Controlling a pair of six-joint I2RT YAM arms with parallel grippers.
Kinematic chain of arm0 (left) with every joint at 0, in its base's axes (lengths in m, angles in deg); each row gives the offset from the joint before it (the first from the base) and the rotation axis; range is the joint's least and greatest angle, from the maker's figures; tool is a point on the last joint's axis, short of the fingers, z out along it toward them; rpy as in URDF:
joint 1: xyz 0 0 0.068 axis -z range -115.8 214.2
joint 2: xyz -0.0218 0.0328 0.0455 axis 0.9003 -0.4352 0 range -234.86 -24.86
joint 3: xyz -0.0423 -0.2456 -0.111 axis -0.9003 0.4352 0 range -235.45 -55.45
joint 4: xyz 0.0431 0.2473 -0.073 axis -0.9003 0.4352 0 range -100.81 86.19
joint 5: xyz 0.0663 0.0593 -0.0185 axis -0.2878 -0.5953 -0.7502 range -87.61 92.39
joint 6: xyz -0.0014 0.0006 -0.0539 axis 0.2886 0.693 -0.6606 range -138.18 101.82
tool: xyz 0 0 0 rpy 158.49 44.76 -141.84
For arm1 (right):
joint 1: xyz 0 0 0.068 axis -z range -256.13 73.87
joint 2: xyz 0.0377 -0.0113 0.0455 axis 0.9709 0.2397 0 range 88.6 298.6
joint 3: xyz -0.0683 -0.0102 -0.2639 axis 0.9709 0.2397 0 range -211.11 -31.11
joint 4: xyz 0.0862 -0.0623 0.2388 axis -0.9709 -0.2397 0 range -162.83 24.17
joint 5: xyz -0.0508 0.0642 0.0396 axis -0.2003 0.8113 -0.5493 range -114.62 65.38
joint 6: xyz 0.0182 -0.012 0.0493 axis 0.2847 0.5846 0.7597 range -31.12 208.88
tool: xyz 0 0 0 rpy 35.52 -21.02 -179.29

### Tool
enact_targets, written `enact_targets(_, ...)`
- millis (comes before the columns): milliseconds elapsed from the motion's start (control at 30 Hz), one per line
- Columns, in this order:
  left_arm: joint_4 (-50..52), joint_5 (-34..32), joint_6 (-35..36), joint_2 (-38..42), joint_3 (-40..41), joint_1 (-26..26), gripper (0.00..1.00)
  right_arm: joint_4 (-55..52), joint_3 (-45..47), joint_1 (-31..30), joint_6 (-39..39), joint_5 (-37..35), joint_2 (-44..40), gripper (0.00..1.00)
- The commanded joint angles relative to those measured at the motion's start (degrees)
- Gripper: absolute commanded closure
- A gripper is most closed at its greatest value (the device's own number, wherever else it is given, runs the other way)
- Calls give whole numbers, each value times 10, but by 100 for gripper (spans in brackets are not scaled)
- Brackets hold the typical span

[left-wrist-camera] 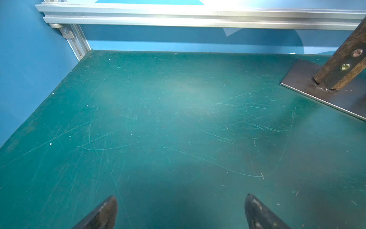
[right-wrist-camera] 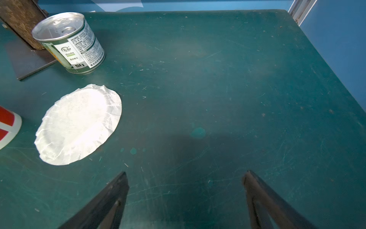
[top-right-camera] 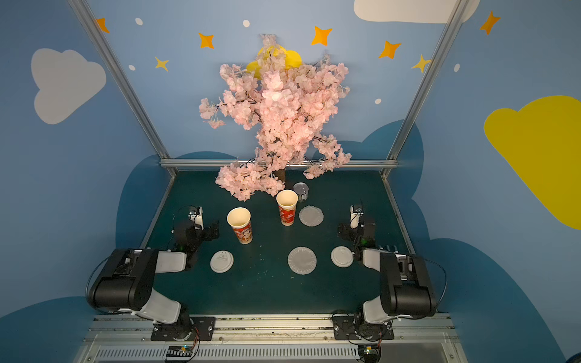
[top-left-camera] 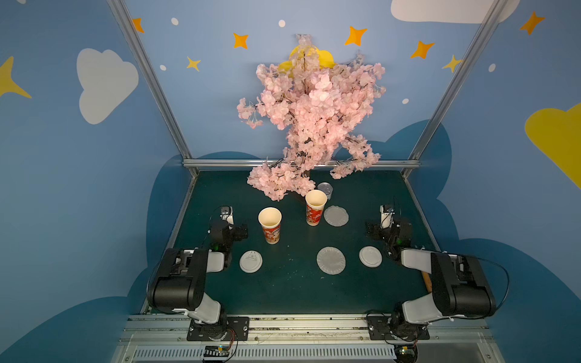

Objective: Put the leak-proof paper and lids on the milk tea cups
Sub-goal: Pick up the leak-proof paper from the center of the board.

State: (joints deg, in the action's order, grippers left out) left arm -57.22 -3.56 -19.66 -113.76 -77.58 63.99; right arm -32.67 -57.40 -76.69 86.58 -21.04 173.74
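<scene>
The right pincer (right-wrist-camera: 185, 172) is wide open and holds nothing. One thin round crinkly grey-white paper (right-wrist-camera: 79, 125) lies flat to its left, beside a tall red-patterned paper cup (top-left-camera: 315, 207). A second such paper (top-left-camera: 331, 260) lies nearer the front on its left. The left pincer (left-wrist-camera: 181, 196) is wide open too, and the other red cup (top-left-camera: 270, 224) stands to its right.

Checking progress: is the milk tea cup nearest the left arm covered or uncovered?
Uncovered. The cup stands upright, its cream inside visible in both top views; nothing lies over its mouth.
</scene>
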Motion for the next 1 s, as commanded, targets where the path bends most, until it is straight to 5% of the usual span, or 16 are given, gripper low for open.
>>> enact_targets(0,-2,5,5,8,-7,1,0,-1,-10,2,4,7,-10,9)
enact_targets(967,28,-11,-9,27,-19,-3,0,-1,-10,-3,3,-6,-12,9)
